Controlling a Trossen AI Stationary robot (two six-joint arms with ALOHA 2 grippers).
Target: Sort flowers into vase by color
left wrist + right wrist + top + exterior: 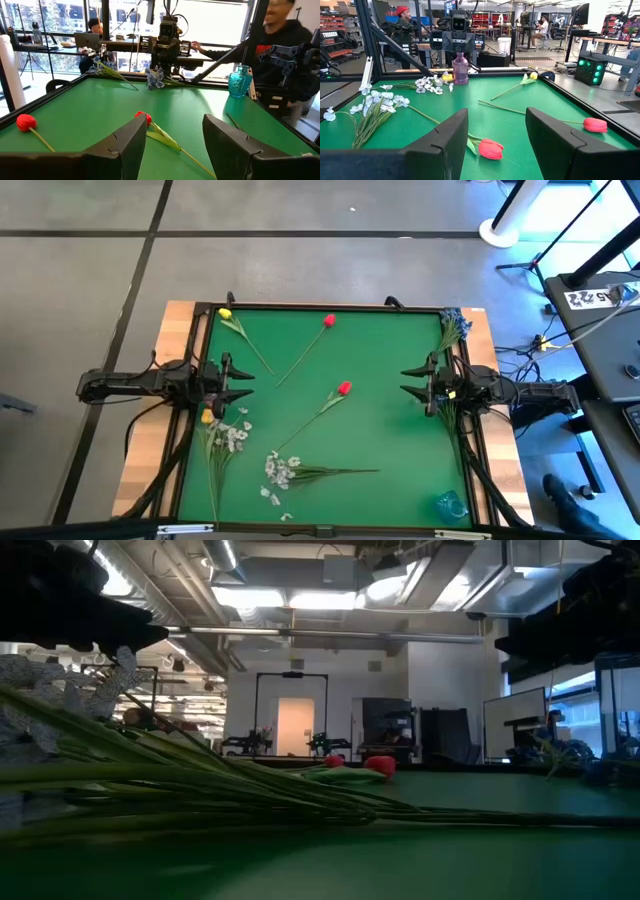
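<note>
Flowers lie flat on the green mat (380, 350). A yellow tulip (225, 313) lies near the far left corner and a second one (207, 417) by the left arm. One red tulip (330, 321) lies far, another (344, 388) mid-table. White sprays (235, 435) (280, 470) lie near left, blue blossoms (450, 325) at the far right corner. A teal vase (450, 505) stands at the near right corner; a purple vase (461, 68) stands below the left arm. My left gripper (240, 383) and right gripper (410, 383) hover open at opposite sides.
A dark raised rim (330, 307) frames the mat on a wooden table. In the wrist views people (285, 30) (402, 22) stand beyond the table's edges, among desks and equipment. Bare mat (390, 430) lies toward the right.
</note>
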